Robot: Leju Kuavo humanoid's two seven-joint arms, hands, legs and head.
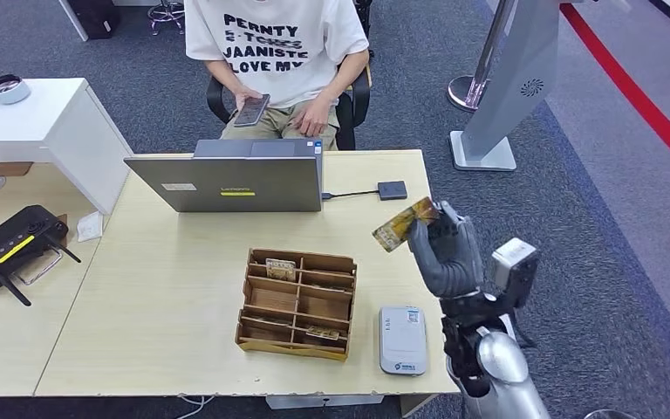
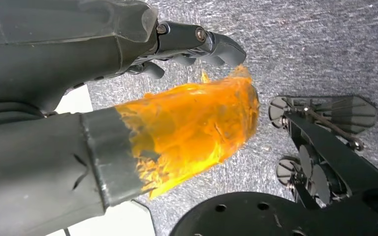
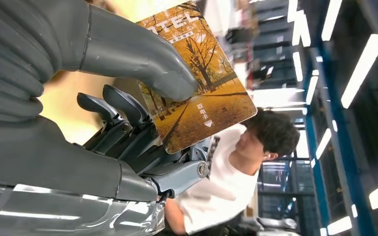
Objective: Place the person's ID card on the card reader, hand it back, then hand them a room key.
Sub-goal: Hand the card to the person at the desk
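The right hand [image 1: 447,249] is raised above the table's right edge, off the far-right part of the top, and holds a room key [image 1: 404,223], a card printed with autumn trees, pinched between the thumb [image 3: 142,61] and the darker fingers [image 3: 123,105]. The card stands clear of the table [image 1: 166,288], touching nothing else. Its long axis runs up and away from the fingers, tilted, with the free end pointing left across the table, not toward the far edge, where the person [image 1: 275,52] sits behind the laptop [image 1: 235,179]. The person's hands are in the lap, one holding a phone [image 1: 251,110]; neither is extended toward the card, and a wide gap separates card from person. The card reader [image 1: 402,339] lies flat near the front-right corner, just beside the compartmented cardboard organiser [image 1: 297,303]. The left hand [image 2: 78,73] hangs over the carpet, away from the table; its fingers are spread open, an orange covering on the thumb, and whether anything is held cannot be told. Judgement: the handover of the key falls to the right hand, and requires reach forward toward the far edge.
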